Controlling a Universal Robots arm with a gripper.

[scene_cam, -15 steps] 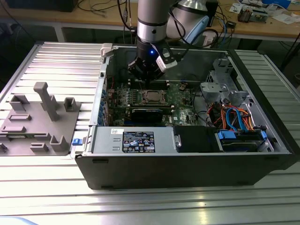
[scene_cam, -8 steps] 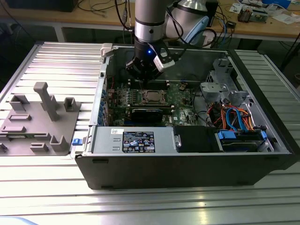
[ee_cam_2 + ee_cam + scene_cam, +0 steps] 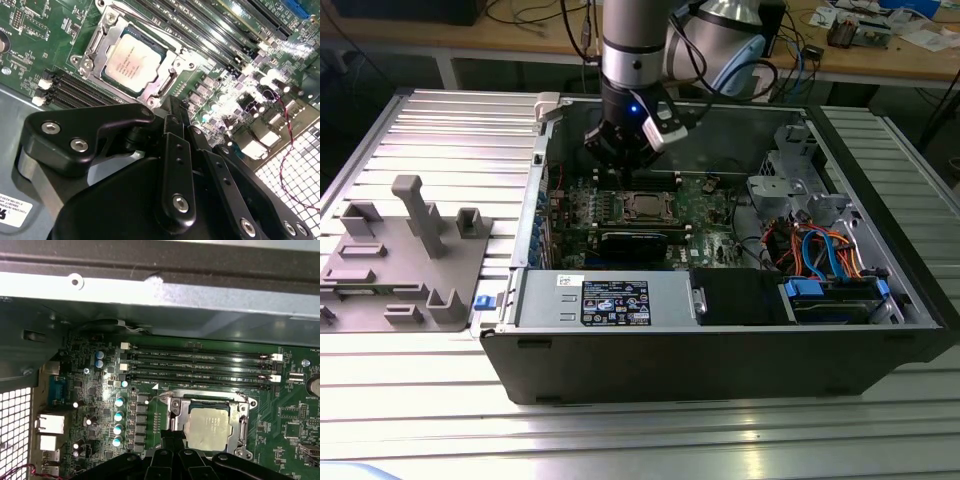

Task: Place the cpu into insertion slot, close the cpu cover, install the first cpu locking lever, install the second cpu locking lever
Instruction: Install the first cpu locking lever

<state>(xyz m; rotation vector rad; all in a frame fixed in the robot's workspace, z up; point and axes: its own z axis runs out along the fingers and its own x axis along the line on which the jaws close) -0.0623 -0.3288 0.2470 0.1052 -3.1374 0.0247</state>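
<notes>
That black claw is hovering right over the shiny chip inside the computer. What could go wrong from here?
The cpu already sits under the closed cpu cover, and the gripper hangs close beside it. If it came down off target, it might scrape the chip's top or bend the thin frame. The small capacitors and memory slots crowd the socket, so a sideways slip could knock them.

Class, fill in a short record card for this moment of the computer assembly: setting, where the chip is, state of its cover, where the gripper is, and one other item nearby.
setting: open computer case on a ribbed metal table
cpu: seated in the insertion slot, silver top showing
cpu cover: down, framing the chip
gripper: above the board, just beside the socket, holding nothing
nearby: memory slots alongside the socket
off the case: grey fixture block at the exterior view's left
</notes>
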